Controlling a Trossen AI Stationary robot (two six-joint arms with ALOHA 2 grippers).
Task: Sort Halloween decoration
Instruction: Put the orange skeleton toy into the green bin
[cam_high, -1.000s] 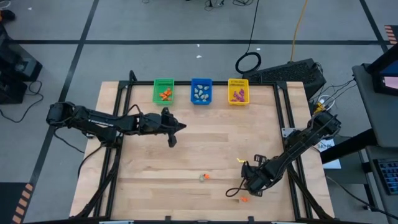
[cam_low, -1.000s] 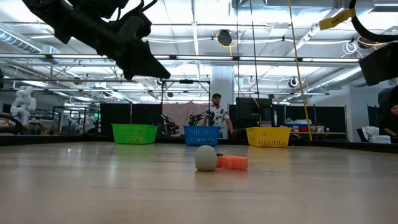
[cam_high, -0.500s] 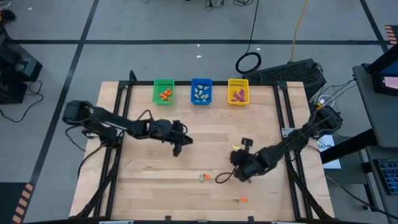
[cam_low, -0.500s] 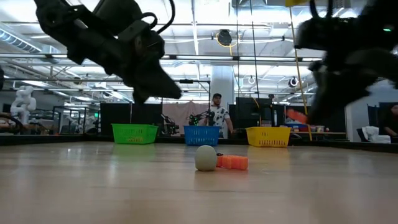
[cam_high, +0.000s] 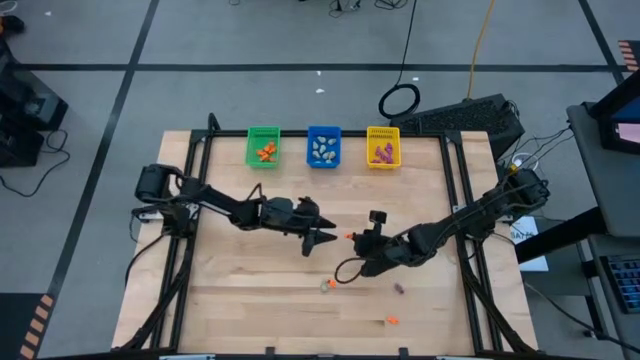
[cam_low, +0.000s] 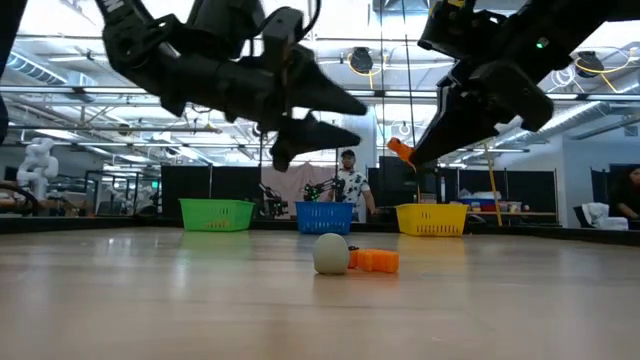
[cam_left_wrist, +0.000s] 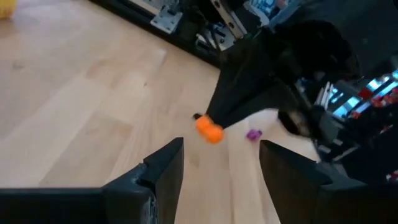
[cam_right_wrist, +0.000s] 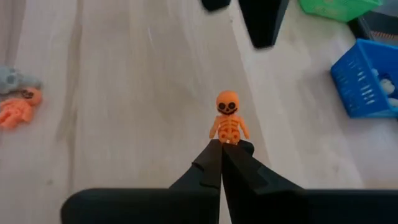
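Note:
A tiny orange skeleton (cam_right_wrist: 227, 117) hangs above the middle of the table, with my right gripper (cam_right_wrist: 222, 157) shut on it; it also shows in the high view as an orange speck (cam_high: 350, 236). My left gripper (cam_high: 326, 238) stands open just left of it, its fingers (cam_left_wrist: 166, 167) pointing at the skeleton (cam_left_wrist: 209, 129) without touching. On the wood lie a pale grey trinket (cam_low: 331, 253) beside an orange one (cam_low: 375, 261), a purple one (cam_high: 399, 289) and another orange one (cam_high: 391, 321). My right gripper pinches the skeleton's lower end (cam_right_wrist: 228, 139) between its two fingertips. The fingers come from the table's right, slanting down. The skeleton sticks out past the tips, head away from the gripper, lifted clear of the table.
Three small bins stand in a row at the far edge: green (cam_high: 264, 146) with orange pieces, blue (cam_high: 323, 146) with pale pieces, yellow (cam_high: 383, 146) with purple pieces. Bare wood lies to the near left. A person stands in the room behind.
My left gripper has gone toward the table's right and down, and has opened. My right gripper has risen from the near right part of the table and swung left toward the centre, carrying the orange skeleton up to the left gripper.

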